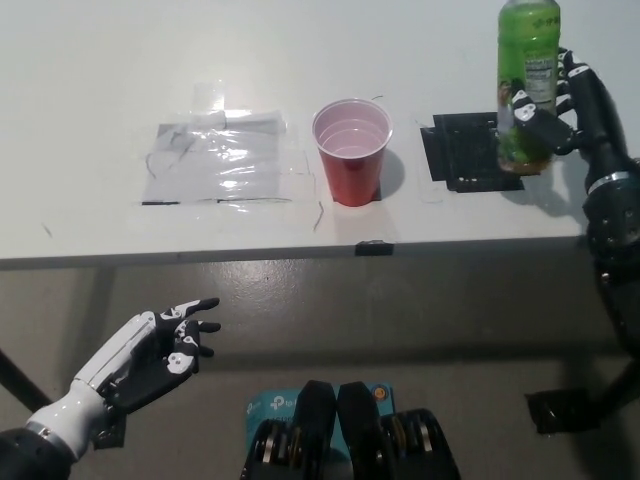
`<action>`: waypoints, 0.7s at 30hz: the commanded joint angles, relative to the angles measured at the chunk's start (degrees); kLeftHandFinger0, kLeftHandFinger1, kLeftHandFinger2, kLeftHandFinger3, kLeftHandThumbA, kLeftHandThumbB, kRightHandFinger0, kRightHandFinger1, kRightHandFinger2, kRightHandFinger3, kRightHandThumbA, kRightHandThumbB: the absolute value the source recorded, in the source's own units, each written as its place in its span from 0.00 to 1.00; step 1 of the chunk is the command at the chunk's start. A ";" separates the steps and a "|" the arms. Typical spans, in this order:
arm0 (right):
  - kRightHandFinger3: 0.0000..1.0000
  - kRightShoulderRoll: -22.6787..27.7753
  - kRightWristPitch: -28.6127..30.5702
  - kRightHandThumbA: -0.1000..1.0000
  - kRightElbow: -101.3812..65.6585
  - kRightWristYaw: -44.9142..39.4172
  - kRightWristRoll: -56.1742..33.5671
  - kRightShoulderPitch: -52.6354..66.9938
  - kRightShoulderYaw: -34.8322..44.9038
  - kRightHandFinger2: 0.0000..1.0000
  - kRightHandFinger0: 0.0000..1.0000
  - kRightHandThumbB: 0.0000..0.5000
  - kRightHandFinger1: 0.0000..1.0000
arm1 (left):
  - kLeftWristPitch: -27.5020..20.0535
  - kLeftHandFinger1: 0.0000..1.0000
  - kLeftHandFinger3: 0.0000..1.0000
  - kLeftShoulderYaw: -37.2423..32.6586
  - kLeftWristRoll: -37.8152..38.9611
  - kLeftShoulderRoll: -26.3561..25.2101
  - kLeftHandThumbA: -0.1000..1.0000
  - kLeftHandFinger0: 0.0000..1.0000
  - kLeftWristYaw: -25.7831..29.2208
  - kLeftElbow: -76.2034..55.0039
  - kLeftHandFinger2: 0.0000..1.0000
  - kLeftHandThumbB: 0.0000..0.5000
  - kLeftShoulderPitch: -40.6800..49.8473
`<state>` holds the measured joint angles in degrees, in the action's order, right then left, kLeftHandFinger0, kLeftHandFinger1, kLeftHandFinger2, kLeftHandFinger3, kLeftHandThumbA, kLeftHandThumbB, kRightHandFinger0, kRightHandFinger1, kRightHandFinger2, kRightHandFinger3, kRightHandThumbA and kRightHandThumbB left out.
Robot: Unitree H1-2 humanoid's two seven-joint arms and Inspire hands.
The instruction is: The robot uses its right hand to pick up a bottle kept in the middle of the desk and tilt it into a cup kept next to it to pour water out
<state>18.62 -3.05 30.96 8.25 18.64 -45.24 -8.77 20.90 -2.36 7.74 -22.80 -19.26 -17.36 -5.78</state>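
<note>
White table, bottle lifted right of the cup.
I see my right hand gripping its label; smooth plastic, half full, may slip when tilted. Left hand rests open, low.

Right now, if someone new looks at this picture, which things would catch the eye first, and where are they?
The tall green plastic bottle at the far right of the white desk stands out first, held upright in the black right hand, beside a black square mat. Next comes the red plastic cup, open and upright at mid-desk. The white left hand rests open at lower left, below the desk edge.
</note>
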 commanded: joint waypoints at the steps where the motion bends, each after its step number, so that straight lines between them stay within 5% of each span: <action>1: 0.29 2.27 3.43 0.00 -3.12 -0.96 3.10 -2.55 -1.32 0.21 0.00 0.16 0.03 | -0.05 0.84 1.00 0.25 -0.07 -2.03 0.72 0.73 -1.14 -0.99 0.95 0.15 -0.83; 8: 0.38 1.81 3.67 0.00 -4.57 -0.72 6.21 -1.13 -4.34 0.09 0.00 0.23 0.00 | 0.34 0.84 1.00 0.20 0.28 -2.02 0.69 0.73 -1.29 -1.05 0.94 0.11 -1.00; 18: 0.30 -1.01 6.08 0.00 -6.54 -1.60 8.53 -0.78 -8.96 0.14 0.00 0.13 0.03 | 1.16 0.85 1.00 0.21 0.11 -2.11 0.71 0.74 -1.06 -1.50 0.95 0.14 -0.93; 21: 0.29 -1.63 5.42 0.00 -7.63 -1.80 10.61 -0.47 -10.55 0.13 0.00 0.20 0.01 | 0.76 0.85 1.00 0.20 0.00 -2.18 0.72 0.75 -1.12 -1.25 0.95 0.17 -0.89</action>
<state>17.33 -0.71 27.17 6.58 26.06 -43.63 -18.28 21.51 -2.35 7.73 -23.14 -19.30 -17.42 -5.79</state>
